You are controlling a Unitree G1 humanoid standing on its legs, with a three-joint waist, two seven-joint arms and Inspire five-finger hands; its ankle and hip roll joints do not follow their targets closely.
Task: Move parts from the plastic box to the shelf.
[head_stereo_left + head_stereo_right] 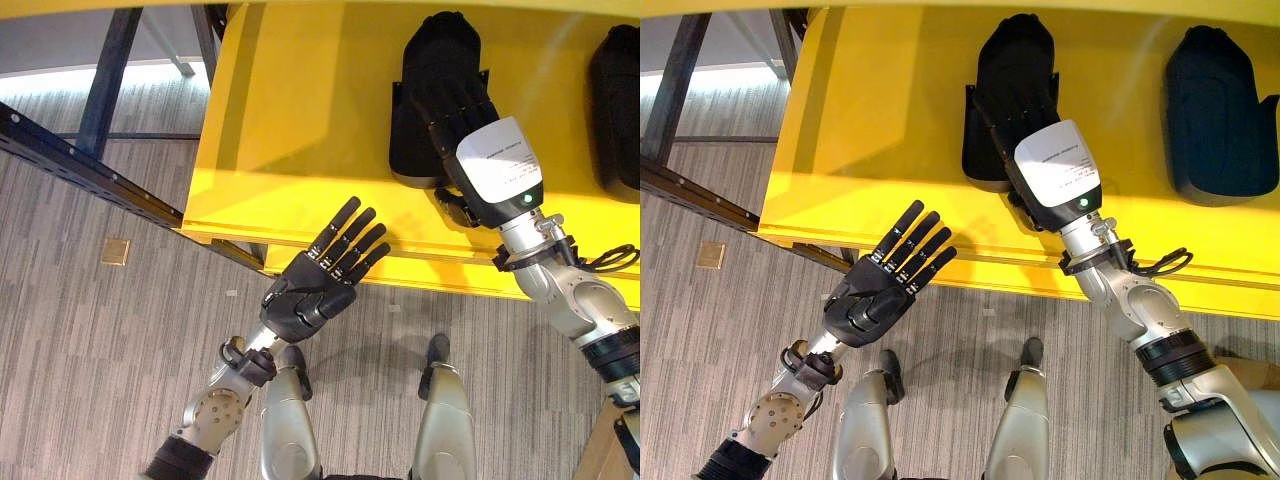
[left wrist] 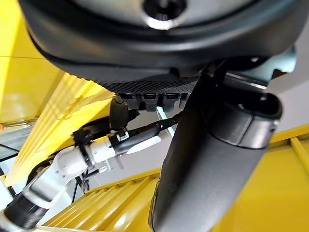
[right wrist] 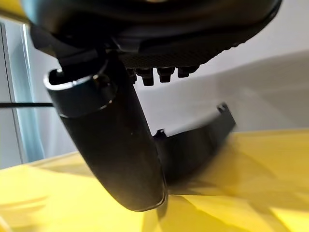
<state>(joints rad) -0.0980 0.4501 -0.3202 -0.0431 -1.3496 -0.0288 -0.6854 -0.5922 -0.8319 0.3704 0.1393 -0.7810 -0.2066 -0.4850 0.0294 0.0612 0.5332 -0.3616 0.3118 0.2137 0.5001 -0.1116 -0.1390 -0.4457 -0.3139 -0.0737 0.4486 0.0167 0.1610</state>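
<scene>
While lengthwise, away—black part (image 1: 1008,95) on shelf (image 1: 870,130).

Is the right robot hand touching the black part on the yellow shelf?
Cannot tell. In the right eye view the right robot hand overlaps the black part on the yellow shelf, hiding any contact or gap.

Two parts (image 1: 1012,100) (image 1: 1218,110) side by side — on shelf (image 1: 880,130).

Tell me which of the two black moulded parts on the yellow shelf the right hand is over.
The black moulded part nearer the shelf's middle: the right hand lies over it. The other black part sits apart, toward the robot's right, untouched.
</scene>
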